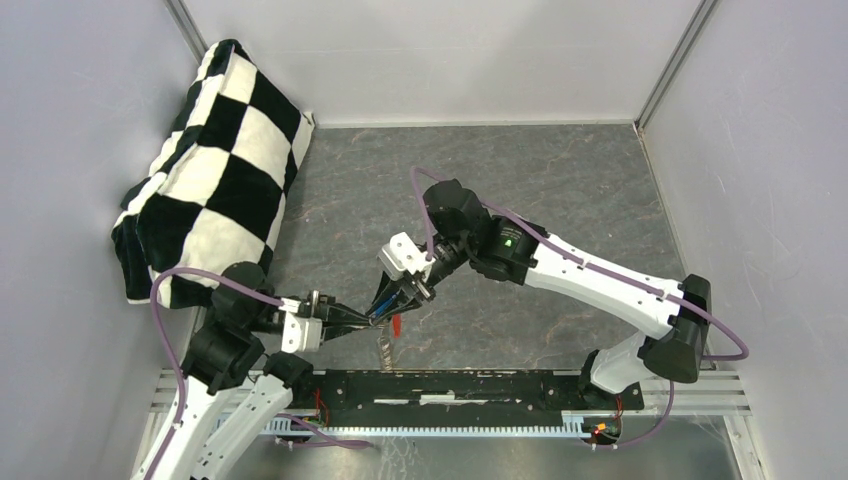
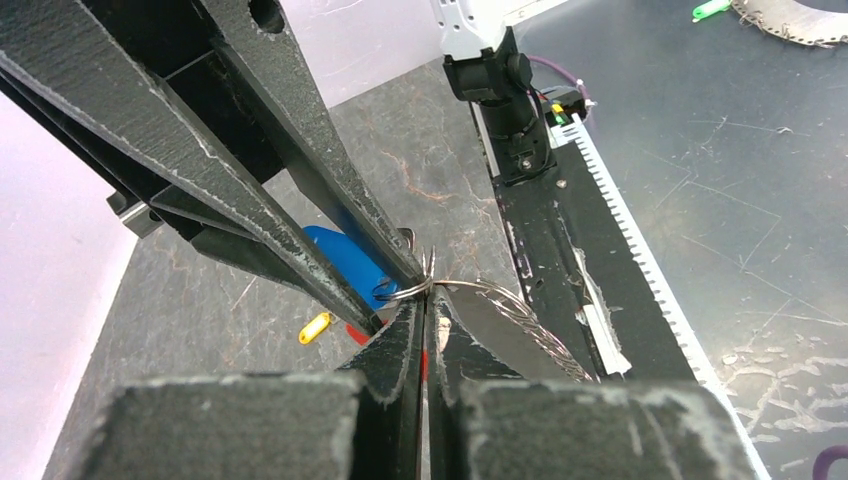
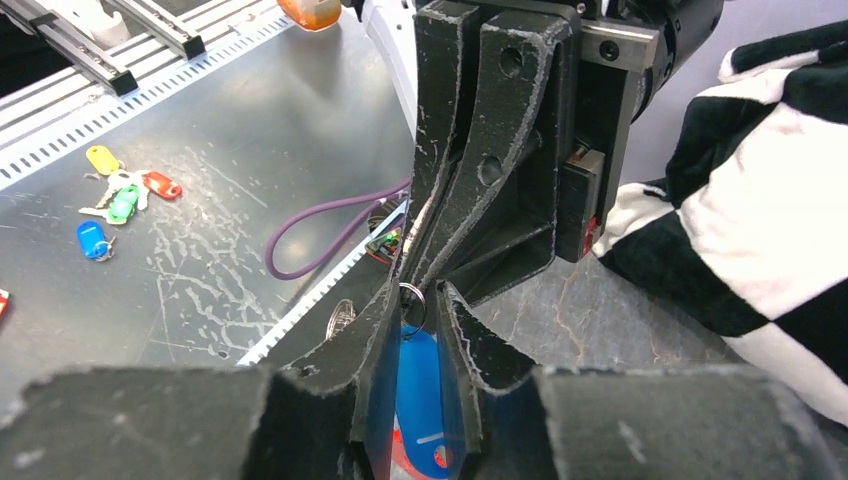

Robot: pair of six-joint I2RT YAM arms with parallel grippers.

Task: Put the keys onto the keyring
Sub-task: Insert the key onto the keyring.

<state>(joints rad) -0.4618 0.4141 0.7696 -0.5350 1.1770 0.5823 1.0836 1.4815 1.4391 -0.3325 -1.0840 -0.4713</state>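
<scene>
1. Closest, the right jaws pinch the blue-capped key by its head.
2. Shut tight, the left jaws meet at its small wire loop; the red keyring hangs just beneath.
3. Yellow-capped key lies apart on the table, so threading looks unfinished.

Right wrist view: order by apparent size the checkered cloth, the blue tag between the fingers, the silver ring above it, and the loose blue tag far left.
1. checkered cloth
2. blue tag in the right end effector, enlarged by nearness
3. silver ring and loose blue tag look alike; not ranked
</scene>
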